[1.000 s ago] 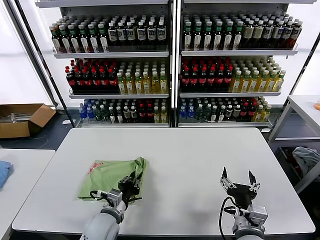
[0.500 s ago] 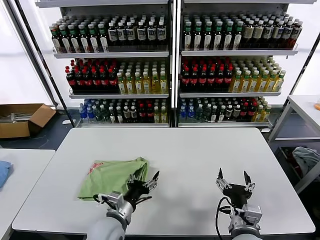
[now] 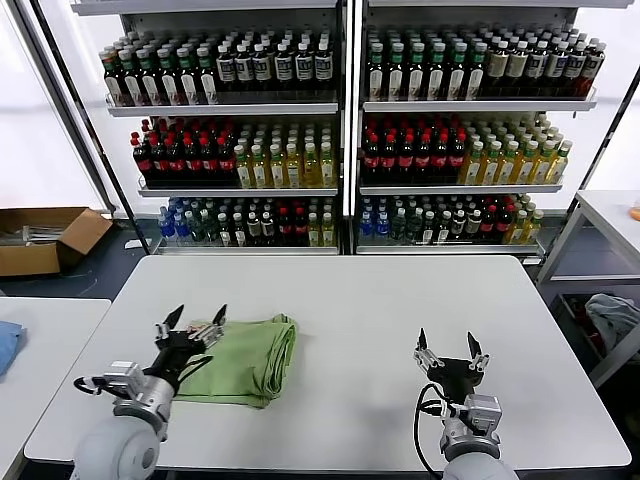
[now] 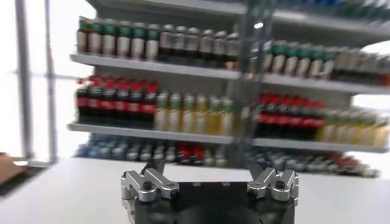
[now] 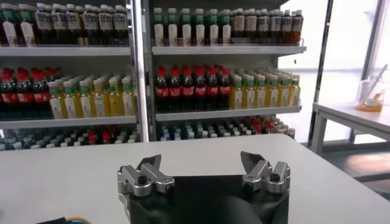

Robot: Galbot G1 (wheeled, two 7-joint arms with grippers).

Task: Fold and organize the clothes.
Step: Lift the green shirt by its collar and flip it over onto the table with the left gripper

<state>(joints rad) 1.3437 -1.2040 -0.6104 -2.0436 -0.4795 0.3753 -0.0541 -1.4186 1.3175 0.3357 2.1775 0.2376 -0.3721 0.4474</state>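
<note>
The clothes, a light green polo shirt (image 3: 250, 352), lie folded into a compact bundle on the left half of the white table (image 3: 400, 295). My left gripper (image 3: 200, 316) hovers over the shirt's left end, open, with nothing between its fingers. The left wrist view shows that gripper (image 4: 204, 171) spread wide and pointed toward the shelves, and the shirt is out of that view. My right gripper (image 3: 445, 345) stands open and empty above bare table on the right, well clear of the shirt. The right wrist view shows the right gripper (image 5: 200, 162) the same way.
Shelves of bottles (image 3: 340, 150) stand behind the table. A cardboard box (image 3: 40, 235) lies on the floor at far left. A blue cloth (image 3: 6, 345) rests on the neighbouring left table. A pale bundle of garments (image 3: 612, 315) sits under a side table at right.
My left gripper opened, let go of the shirt's right edge and swung left over its left end. The right gripper drifted slightly left and farther out, still open.
</note>
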